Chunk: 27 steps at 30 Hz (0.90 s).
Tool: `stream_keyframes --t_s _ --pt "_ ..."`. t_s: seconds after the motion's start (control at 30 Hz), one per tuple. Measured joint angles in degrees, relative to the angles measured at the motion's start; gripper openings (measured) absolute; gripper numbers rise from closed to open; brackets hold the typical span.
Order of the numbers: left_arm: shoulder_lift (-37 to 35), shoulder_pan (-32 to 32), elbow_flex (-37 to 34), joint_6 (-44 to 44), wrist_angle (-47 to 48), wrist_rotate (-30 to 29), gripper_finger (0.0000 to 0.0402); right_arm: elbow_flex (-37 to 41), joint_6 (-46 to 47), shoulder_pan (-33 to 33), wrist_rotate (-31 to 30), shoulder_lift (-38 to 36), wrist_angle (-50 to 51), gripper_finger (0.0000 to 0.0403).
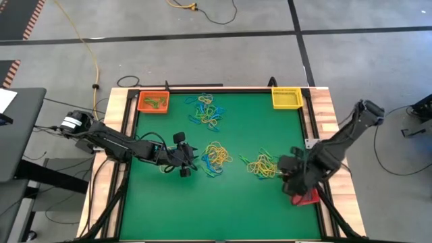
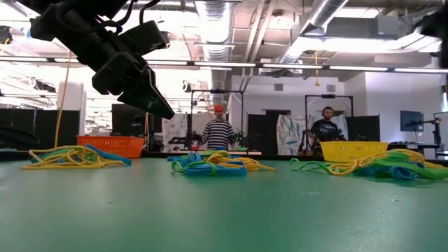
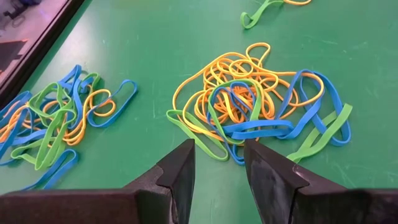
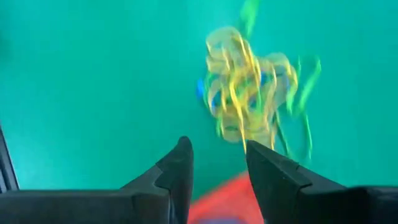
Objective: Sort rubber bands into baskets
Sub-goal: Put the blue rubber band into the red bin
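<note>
Rubber bands in yellow, blue and green lie in four loose piles on the green mat: a far pile (image 1: pixel 206 111), a middle pile, a right pile and a left pile under my left arm. My left gripper (image 1: pixel 191 160) hovers open and empty just left of the middle pile (image 3: pixel 261 112), above the mat (image 2: pixel 164 112). My right gripper (image 1: pixel 286 173) is open and empty, raised over the red basket (image 1: pixel 308 197), between it and the right pile (image 4: pixel 249 93). The orange basket (image 1: pixel 153 102) stands at the far left corner with green bands in it. The yellow basket (image 1: pixel 286 98) stands at the far right corner.
A wooden frame (image 1: pixel 324 115) rims the mat. The red basket (image 4: pixel 230 199) sits at the mat's right edge, partly under my right arm. In the left wrist view the far pile (image 3: pixel 56 121) lies beside the middle one. People stand in the room beyond the table (image 2: pixel 218 133).
</note>
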<state>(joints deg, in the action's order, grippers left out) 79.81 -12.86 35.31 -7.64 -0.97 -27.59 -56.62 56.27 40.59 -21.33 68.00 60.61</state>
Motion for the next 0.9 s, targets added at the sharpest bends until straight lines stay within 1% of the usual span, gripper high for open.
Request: stream_keyframes --t_s 0.2,0.37,0.5,0.6,0.7,0.9 --pt "0.0 0.0 0.0 -0.1 0.0 0.0 0.0128 0.0 -22.7 -8.7 -1.1 2.7 -16.8 0.0173" --pt "0.0 0.0 0.0 -0.1 0.0 0.0 0.0128 0.0 -37.3 -14.6 1.7 7.3 -28.2 0.0173" --pt "0.0 0.0 0.0 -0.1 0.0 0.0 0.0128 0.0 -44.5 -18.7 2.2 12.1 -34.4 0.0173" --pt "0.0 0.0 0.0 -0.1 0.0 0.0 0.0128 0.0 -48.4 -21.7 4.9 15.6 -38.4 0.0173" --pt "0.0 0.0 0.0 -0.1 0.0 0.0 0.0128 0.0 -50.9 -24.3 6.6 19.0 -42.0 0.0173" --pt "0.0 0.0 0.0 -0.4 0.3 0.0 0.0128 0.0 -54.6 -28.4 8.2 24.4 -49.6 0.0173"
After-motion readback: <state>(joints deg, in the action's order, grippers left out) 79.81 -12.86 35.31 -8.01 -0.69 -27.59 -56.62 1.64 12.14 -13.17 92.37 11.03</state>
